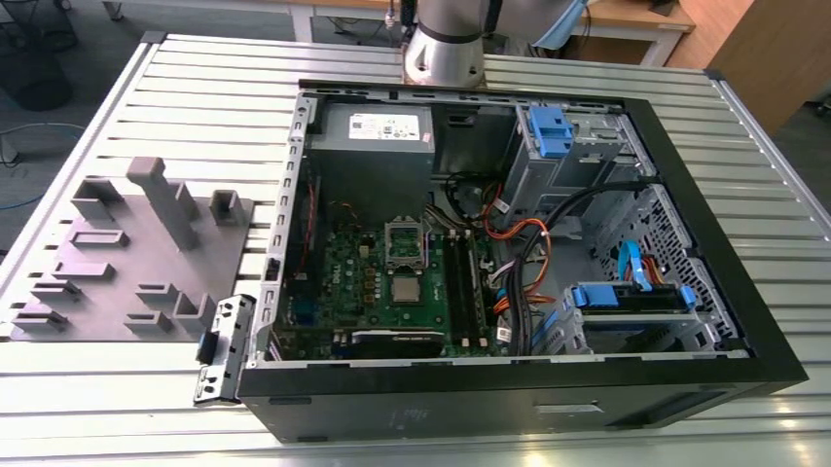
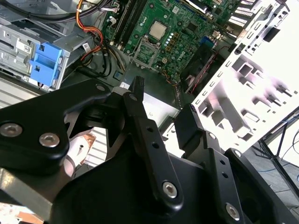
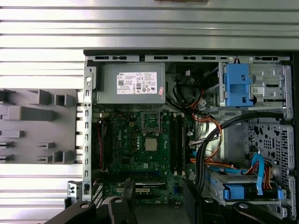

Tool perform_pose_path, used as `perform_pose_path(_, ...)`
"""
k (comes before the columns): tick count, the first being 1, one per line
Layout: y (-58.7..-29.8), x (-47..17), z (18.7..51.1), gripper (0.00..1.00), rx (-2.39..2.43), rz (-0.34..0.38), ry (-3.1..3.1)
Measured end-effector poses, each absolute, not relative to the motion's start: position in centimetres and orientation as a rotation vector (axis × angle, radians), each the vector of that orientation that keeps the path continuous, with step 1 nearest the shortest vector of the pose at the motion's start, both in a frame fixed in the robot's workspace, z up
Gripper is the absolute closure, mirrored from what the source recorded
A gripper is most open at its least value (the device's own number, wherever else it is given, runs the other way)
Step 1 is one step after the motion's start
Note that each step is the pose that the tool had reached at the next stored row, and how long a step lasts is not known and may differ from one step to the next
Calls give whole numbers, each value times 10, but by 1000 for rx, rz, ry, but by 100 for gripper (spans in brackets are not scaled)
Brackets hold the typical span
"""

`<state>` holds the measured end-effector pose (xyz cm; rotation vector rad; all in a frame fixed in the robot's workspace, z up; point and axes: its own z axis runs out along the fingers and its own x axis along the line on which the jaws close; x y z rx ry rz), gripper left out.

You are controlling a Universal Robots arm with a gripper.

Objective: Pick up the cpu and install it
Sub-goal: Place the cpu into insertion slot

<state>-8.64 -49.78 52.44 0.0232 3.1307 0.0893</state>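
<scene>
The cpu is a small silvery square lying flat on the green motherboard inside the open computer case. It sits right beside the socket's raised metal frame. My gripper hangs well above the case, over its power-supply end and apart from the cpu. It is open, with nothing between its black fingers.
The case lies on its side on a slatted metal table. Inside it are a grey power supply, blue drive brackets and cable bundles. A grey slotted fixture block sits on the exterior view's left.
</scene>
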Motion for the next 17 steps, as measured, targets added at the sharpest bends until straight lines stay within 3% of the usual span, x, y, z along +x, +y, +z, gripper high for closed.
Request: perform_pose_path(17, -498, -86, 518, 47, 23, 89, 3131)
